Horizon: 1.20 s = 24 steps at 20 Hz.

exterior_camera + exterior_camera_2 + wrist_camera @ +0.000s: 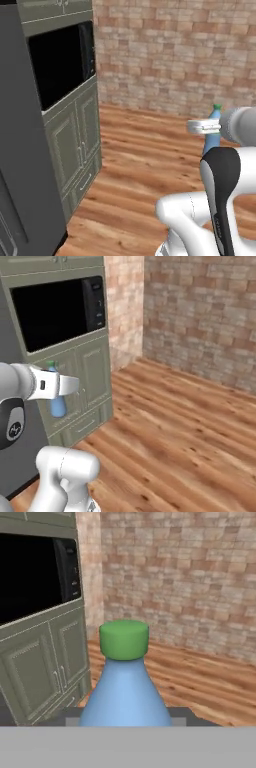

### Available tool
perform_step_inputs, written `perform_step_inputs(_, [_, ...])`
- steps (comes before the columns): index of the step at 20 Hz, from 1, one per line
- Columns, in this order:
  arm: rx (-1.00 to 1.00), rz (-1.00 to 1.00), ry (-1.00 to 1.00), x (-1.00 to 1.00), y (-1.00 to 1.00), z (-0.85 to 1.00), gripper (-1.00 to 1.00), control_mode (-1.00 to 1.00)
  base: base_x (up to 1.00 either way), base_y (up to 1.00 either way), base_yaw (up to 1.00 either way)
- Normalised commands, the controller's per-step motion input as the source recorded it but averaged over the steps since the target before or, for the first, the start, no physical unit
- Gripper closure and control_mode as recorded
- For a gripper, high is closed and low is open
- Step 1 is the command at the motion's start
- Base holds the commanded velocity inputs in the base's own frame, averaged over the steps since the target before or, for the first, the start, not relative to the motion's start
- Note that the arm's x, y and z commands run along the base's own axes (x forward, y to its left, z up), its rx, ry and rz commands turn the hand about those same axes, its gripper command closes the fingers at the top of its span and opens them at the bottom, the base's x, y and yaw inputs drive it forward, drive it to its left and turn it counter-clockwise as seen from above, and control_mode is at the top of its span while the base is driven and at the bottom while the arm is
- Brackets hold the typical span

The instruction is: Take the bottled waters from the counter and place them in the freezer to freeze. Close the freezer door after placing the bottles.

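The translucent blue bottle (125, 697) with its green cap (124, 639) stands upright in my gripper (125, 718), which is shut on its upper body. From the left base camera the bottle (212, 135) hangs in the air at the right, and the white gripper (204, 127) crosses its neck. Seen from the right base camera, the same bottle (57, 404) is held by the gripper (64, 385) in front of the cabinet. The clear ribbed bottle, the counter and the freezer's dark inside are out of view. A tall dark grey panel (22, 150) fills the left edge; I cannot tell whether it is the freezer door.
A grey-green cabinet (75, 145) with a black built-in oven window (60, 62) stands to the left. Beyond it runs a brick wall (175, 55), above a bare wooden floor (140, 165).
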Motion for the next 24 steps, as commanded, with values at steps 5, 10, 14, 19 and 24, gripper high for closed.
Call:
perform_step_inputs(5, [0.0, 0.0, 0.0, 0.0, 0.0, 0.0, 1.0, 1.0, 0.39, -0.25, 0.54])
perform_step_inputs(10, [0.0, 0.0, 0.0, 0.0, 0.0, 0.0, 1.0, 1.0, 0.38, -0.16, 0.58])
perform_step_inputs(14, [0.0, 0.0, 0.0, 0.0, 0.0, 0.0, 1.0, 1.0, 0.49, -0.04, 0.61])
perform_step_inputs(19, [0.0, 0.0, 0.0, 0.0, 0.0, 0.0, 1.0, 1.0, 0.5, -0.01, 0.64])
perform_step_inputs(24, [0.0, 0.0, 0.0, 0.0, 0.0, 0.0, 1.0, 1.0, 0.37, -0.09, 0.61])
